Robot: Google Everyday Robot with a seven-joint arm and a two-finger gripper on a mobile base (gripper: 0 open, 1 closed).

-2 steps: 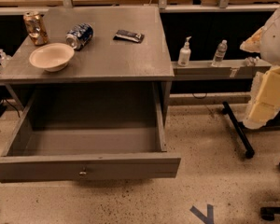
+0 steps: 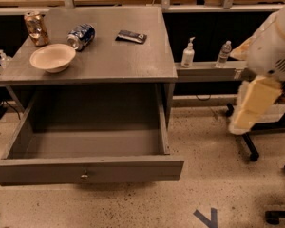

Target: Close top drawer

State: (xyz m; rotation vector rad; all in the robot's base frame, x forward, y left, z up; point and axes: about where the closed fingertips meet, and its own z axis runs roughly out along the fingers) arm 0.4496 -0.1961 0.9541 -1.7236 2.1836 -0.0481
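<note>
The top drawer (image 2: 128,170) is a wide grey drawer pulled far out of the grey table (image 2: 128,61), towards me. Its long flat front panel carries one small round metal knob (image 2: 84,175) at the centre. Its deep box (image 2: 92,144) is empty. My arm is at the right edge of the view, white above and cream below. The gripper (image 2: 249,109) hangs well to the right of the drawer, above the floor and apart from the drawer's right corner.
On the tabletop stand a cream bowl (image 2: 52,57), an upright can (image 2: 36,28), a blue can on its side (image 2: 80,36) and a dark packet (image 2: 131,36). Two bottles (image 2: 188,53) stand on a ledge to the right. A black wheeled base (image 2: 251,148) and blue floor tape (image 2: 206,217) are at the lower right.
My arm and gripper have moved a little to the left and lower, closer to the drawer's right side. The drawer stays open as before.
</note>
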